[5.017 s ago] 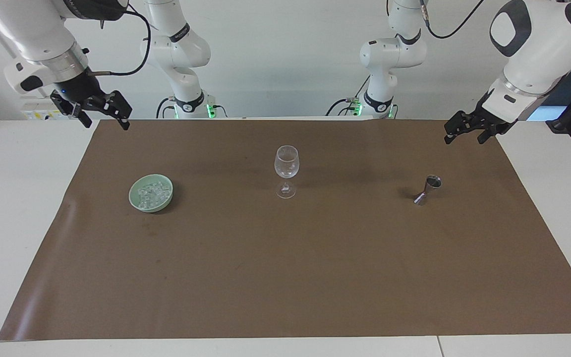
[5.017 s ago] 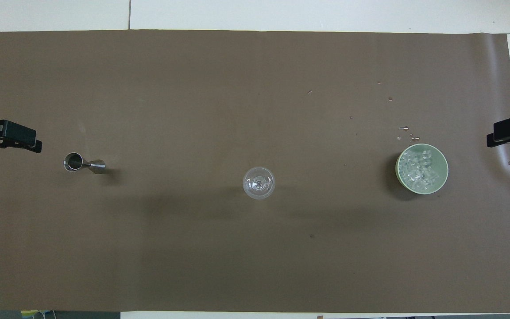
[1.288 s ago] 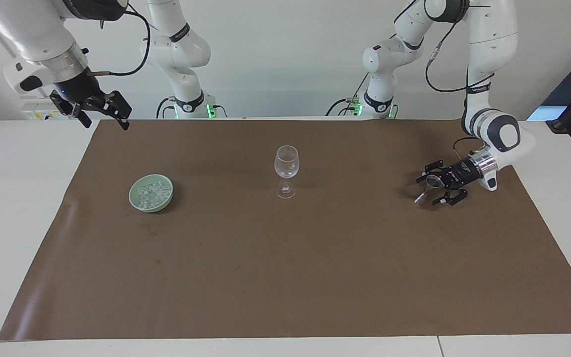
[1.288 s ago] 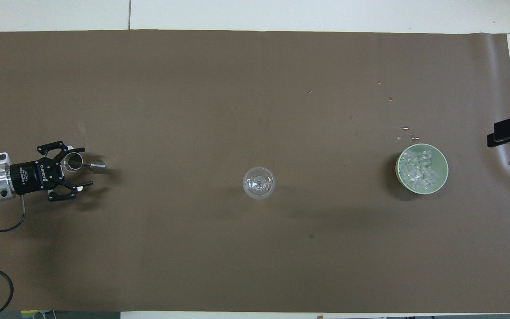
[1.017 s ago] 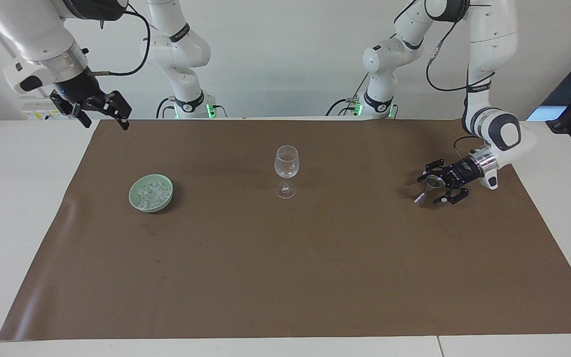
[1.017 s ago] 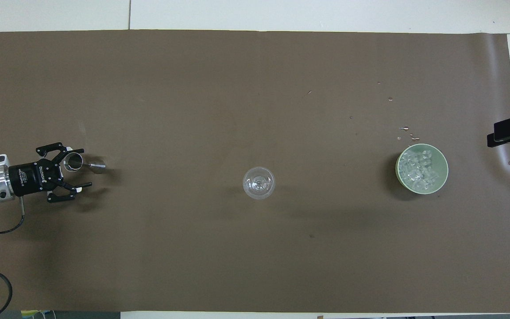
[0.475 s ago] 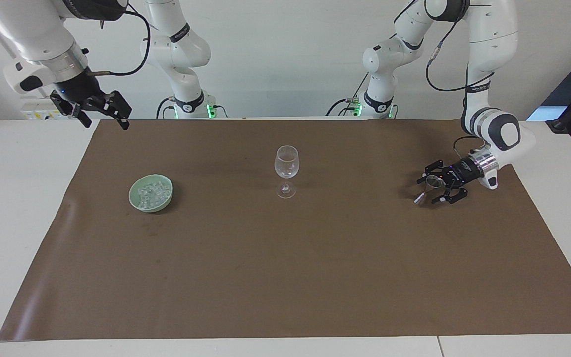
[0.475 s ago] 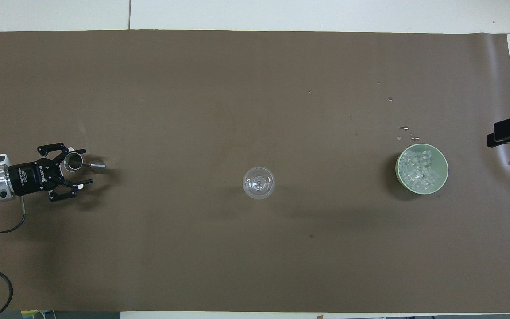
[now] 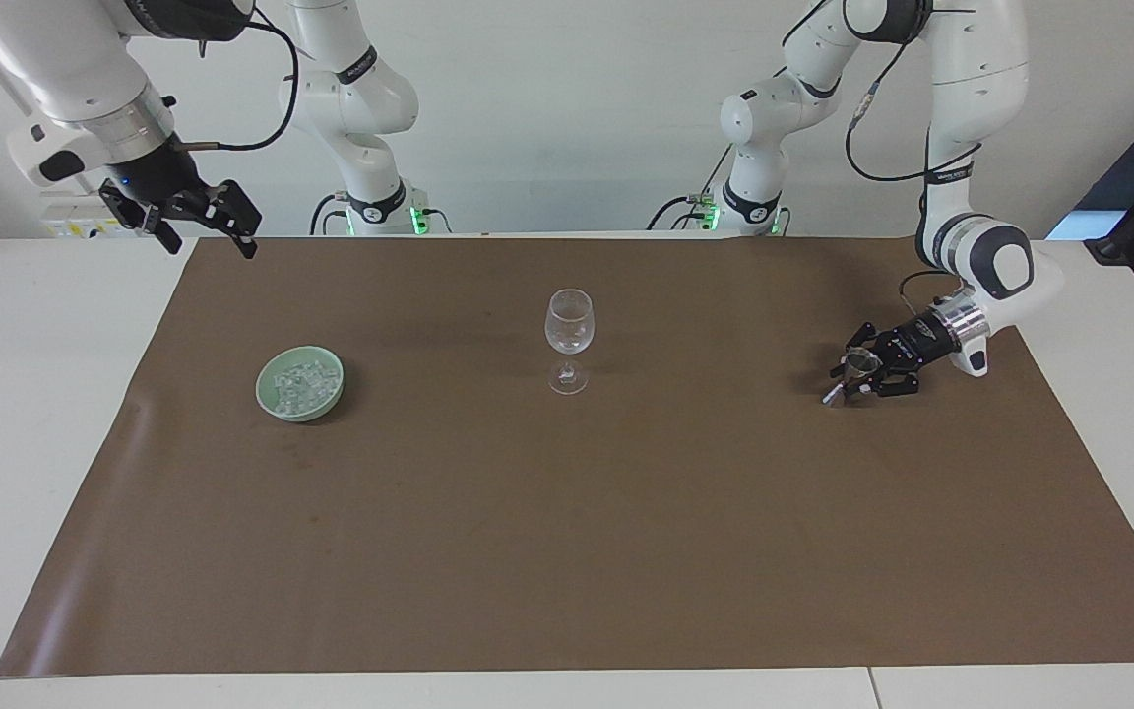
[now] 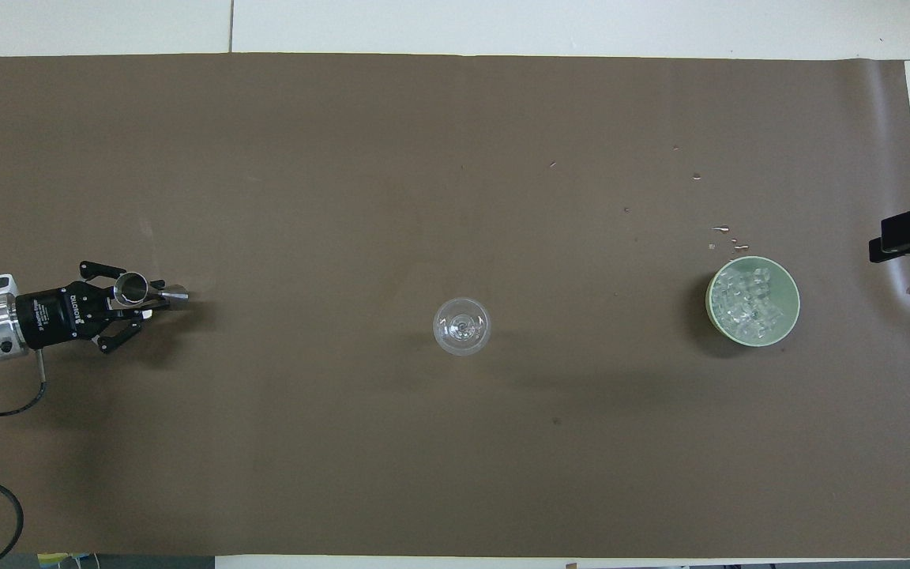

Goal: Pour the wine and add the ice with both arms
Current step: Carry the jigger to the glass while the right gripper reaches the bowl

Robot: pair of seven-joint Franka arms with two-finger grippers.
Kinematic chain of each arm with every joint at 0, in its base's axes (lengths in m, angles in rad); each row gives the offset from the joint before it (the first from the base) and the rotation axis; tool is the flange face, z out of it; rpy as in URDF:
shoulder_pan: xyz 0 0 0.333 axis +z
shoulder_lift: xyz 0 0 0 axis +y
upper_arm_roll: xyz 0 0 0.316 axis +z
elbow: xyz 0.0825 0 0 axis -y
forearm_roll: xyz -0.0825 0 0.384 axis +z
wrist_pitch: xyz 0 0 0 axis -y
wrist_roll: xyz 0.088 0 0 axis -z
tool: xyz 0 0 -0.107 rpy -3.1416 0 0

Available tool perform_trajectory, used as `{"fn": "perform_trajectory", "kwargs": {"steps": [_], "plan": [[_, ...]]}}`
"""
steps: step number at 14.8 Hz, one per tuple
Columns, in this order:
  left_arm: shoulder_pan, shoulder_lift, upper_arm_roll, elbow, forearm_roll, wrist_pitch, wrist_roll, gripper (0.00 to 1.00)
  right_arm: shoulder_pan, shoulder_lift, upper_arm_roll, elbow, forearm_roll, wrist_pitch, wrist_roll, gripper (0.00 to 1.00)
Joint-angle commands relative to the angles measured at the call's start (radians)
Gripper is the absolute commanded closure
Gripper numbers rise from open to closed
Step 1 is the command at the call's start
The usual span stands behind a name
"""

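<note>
Brown mat (image 9: 567, 512): jigger (image 9: 852, 372) within left end effector (image 9: 848, 379)

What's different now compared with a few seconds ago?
The left arm swung down to the metal measuring cup, and its left pincer closed around the cup's narrow waist; the cup still stands on the mat. The right pincer, wine glass and bowl of ice stayed put.
</note>
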Motion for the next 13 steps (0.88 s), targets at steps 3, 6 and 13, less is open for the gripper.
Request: {"fn": "perform_trajectory", "kwargs": {"steps": [3,6,13], "plan": [[0.002,-0.025,0.004,-0.021,-0.022,-0.008,-0.003,1.0,-0.007,-0.006,0.001,-0.007,0.007,-0.001,-0.013,0.0],[-0.005,-0.039,0.006,0.01,-0.02,-0.045,-0.081,1.0,-0.007,-0.006,0.001,-0.007,0.007,-0.002,-0.013,0.0],[-0.113,-0.264,0.007,-0.001,0.053,-0.163,-0.229,1.0,0.007,-0.006,0.001,-0.007,0.007,-0.005,-0.015,0.0]]}}
